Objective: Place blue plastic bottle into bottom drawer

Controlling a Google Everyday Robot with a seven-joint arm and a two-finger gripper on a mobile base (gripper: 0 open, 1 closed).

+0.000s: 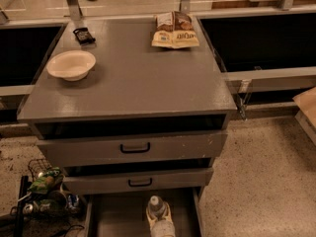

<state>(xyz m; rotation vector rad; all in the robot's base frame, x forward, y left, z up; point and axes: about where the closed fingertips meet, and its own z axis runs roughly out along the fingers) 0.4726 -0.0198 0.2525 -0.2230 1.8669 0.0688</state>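
Note:
The blue plastic bottle (156,205) is a clear bottle with a white cap. It stands in the open bottom drawer (116,216), right of the middle, at the lower edge of the camera view. My gripper (159,218) shows only as a tan shape around the bottle's shoulder, cut off by the frame's bottom edge. The two upper drawers (134,148) with black handles are pushed in above it.
On the grey cabinet top (133,83) sit a white bowl (71,64), a snack bag (174,30) and a small black item (83,35). A wire basket with cans and clutter (44,191) stands on the floor left of the drawers. A speckled floor (261,181) lies to the right.

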